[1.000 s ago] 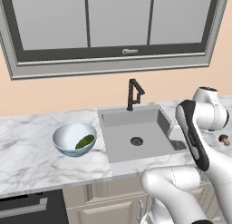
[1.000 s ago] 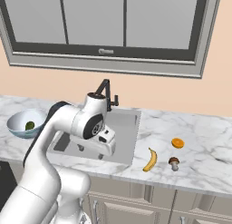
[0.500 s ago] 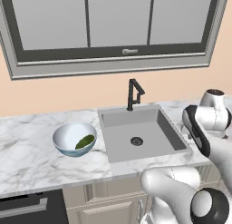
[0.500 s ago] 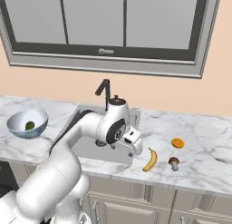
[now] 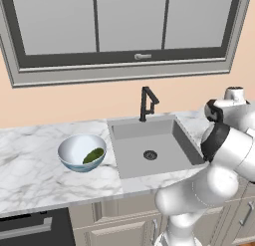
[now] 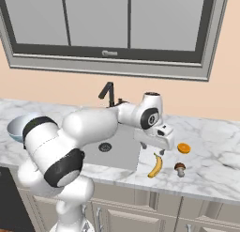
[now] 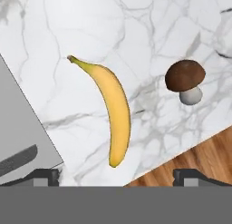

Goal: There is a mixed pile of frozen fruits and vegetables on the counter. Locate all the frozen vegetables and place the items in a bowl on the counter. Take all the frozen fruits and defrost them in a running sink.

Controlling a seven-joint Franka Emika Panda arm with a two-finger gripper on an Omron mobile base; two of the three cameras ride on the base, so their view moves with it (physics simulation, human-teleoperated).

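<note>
My gripper (image 6: 154, 148) hangs open and empty just above the counter (image 6: 211, 170), right of the sink (image 6: 123, 151). In the hand view its open fingertips (image 7: 45, 175) straddle the lower end of the yellow banana (image 7: 113, 119), which lies on the marble. A brown-capped mushroom (image 7: 185, 80) lies to the banana's right. From the right base view the banana (image 6: 156, 166), mushroom (image 6: 180, 168) and a small orange fruit (image 6: 183, 148) lie close together. The pale bowl (image 5: 82, 153) left of the sink (image 5: 152, 145) holds the dark green vegetable (image 5: 93, 155).
A black faucet (image 5: 147, 103) stands behind the basin. The counter's front edge runs close to the banana, with wooden floor (image 7: 199, 155) beyond it. My arm partly hides the bowl (image 6: 16, 125) in the right base view. A window spans the back wall.
The arm has swung to the right, from over the sink to above the banana. The gripper has stayed open and empty.
</note>
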